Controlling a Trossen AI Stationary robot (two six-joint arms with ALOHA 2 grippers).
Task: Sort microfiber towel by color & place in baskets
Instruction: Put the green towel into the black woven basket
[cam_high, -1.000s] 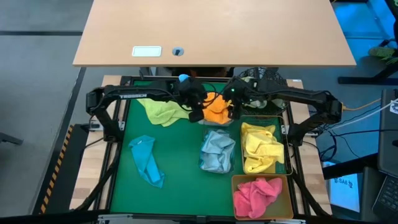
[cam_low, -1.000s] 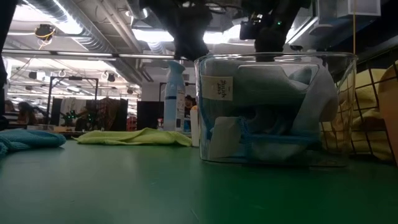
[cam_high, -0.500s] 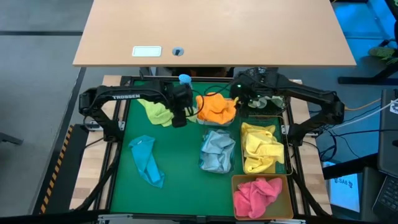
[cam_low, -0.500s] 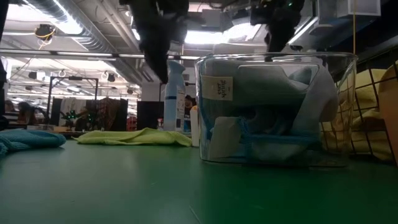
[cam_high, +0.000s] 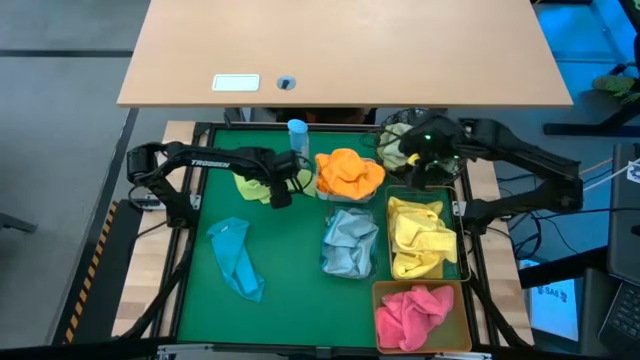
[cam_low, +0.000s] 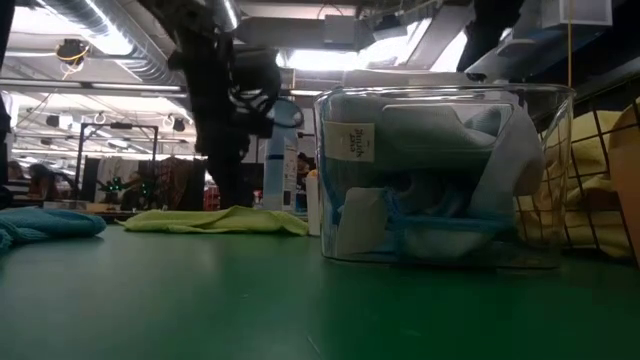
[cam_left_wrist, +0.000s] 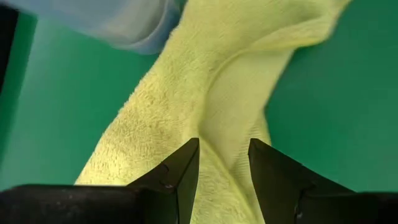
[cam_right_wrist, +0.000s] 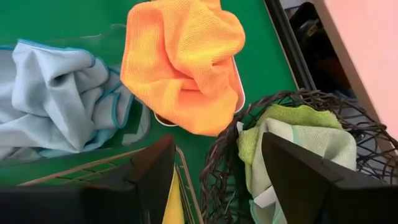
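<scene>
- The left gripper hangs low over the near end of the light green towel at the back left of the green mat. Its fingers stand apart with a narrow gap, straddling a raised fold of that cloth and clamped on nothing yet.
- The relation that matters: in the left wrist view the fold runs straight away from the gripper, through the gap between the two fingers, so the cloth's long axis lies along the gripper's line of sight, not across it. A short drop and a squeeze should pinch the ridge.
- This arm is plainly the nearer one to that towel; the other arm is well apart from it.
- A teal blue towel lies loose nearer the front left, also on the left arm's side and not yet in any container.
- A blue-capped spray bottle stands just behind the light green towel.
- Moving right: an orange towel heaps over its white tub; a grey-blue towel fills the clear tub.
- The right gripper hovers above the black round wire-mesh basket, fingers wide apart and empty. Green towels already lie in that basket, so I judge it to be where the light green towel goes, well off to the left gripper's right.
- Yellow towels sit in the rectangular wire basket, and a pink towel in the amber tub.
</scene>
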